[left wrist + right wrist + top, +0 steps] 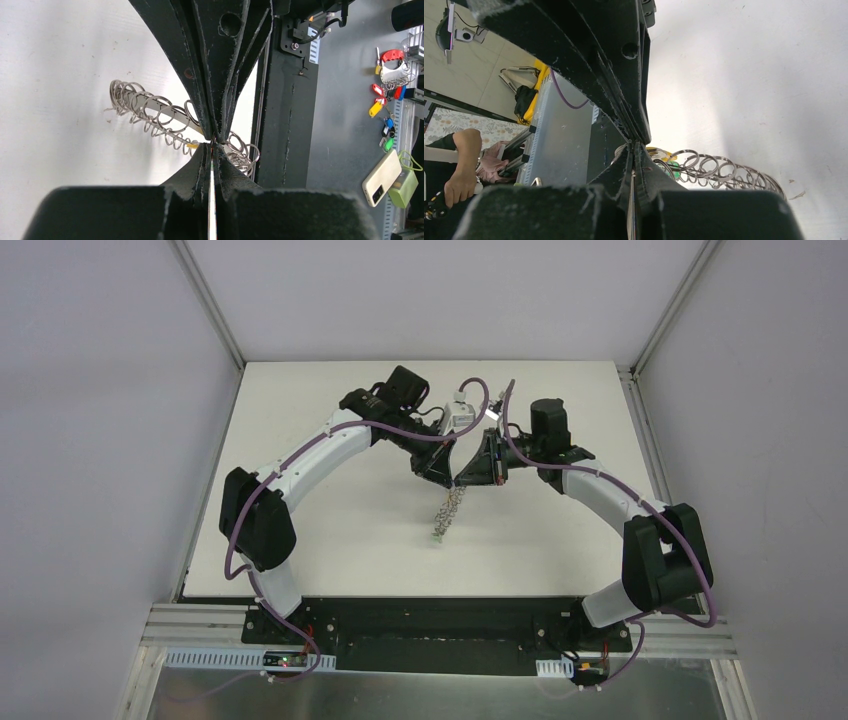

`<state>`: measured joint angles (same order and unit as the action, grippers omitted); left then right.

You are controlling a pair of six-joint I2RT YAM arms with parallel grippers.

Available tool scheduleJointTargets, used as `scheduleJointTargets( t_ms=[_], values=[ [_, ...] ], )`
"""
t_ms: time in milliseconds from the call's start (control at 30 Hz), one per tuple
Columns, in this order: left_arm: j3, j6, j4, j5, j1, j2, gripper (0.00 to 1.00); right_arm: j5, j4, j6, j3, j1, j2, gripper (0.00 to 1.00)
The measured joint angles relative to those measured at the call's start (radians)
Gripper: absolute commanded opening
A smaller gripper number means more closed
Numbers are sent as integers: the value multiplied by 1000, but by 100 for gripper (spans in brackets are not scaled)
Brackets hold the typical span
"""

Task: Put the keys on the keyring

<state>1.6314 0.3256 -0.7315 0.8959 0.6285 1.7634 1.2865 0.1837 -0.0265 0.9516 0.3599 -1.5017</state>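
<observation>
Keyring (pixel 155 111) — flat silver-grey band with a fringe of thin silver wire loops (pixel 127 92). It hangs over mid-table, raised at its far end where the two arms meet, and slopes down toward the near edge in the top view. The low end looks to hang clear of the table (pixel 330 440), though that is not certain.

Yellow-headed key (pixel 656 150): just beside the pinch point, against the ring's rim. Green-headed key (pixel 674 172): just past it among the loops. Whether either is already threaded on — cannot tell.

Left gripper (pixel 212 150): fingers fully closed, tips on the ring's rim, holding it up. Right gripper (pixel 633 147): also fully closed, tip to tip with the left at the same spot. What lies between its pads — ring, loop or key — is hidden.

Handling, judged:
- The ring is light and stiff in the band, but the loops are springy and will snag a fingertip.
- The band is thin and smooth, so it could swivel or slip in a pinch. Best hold is flat across the band, between loops.
- The keys are tiny and slick. Take them by the coloured head, leaving the hole free.
</observation>
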Motion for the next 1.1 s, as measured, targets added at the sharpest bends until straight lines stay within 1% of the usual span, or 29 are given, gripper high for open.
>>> scheduleJointTargets(
  t_ms=[33, 100, 167, 267, 400, 733, 1000, 1100],
  values=[
    [0, 0, -1, 0, 0, 0, 0, -1, -1, -1, 0, 0, 0, 0],
    [0, 4, -5, 0, 0, 0, 10, -1, -2, -1, 0, 1, 0, 0],
    [0, 11, -7, 0, 0, 0, 18, -1, -2, -2, 0, 1, 0, 0],
    [-16, 26, -3, -3, 0, -9, 22, 1, -3, 0, 0, -2, 0, 0],
    [-48, 46, 0, -18, 0, -37, 24, 6, 14, 27, 0, -6, 0, 0],
    [-50, 81, 21, -45, 1, -49, 26, 14, 53, 81, 0, -9, 0, 0],
    [-50, 108, 21, -66, 10, -49, 25, 21, 59, 98, 0, -10, -7, 0],
    [-50, 113, 21, -67, 14, -49, 23, 24, 60, 102, 0, -10, -13, 0]
  ],
)
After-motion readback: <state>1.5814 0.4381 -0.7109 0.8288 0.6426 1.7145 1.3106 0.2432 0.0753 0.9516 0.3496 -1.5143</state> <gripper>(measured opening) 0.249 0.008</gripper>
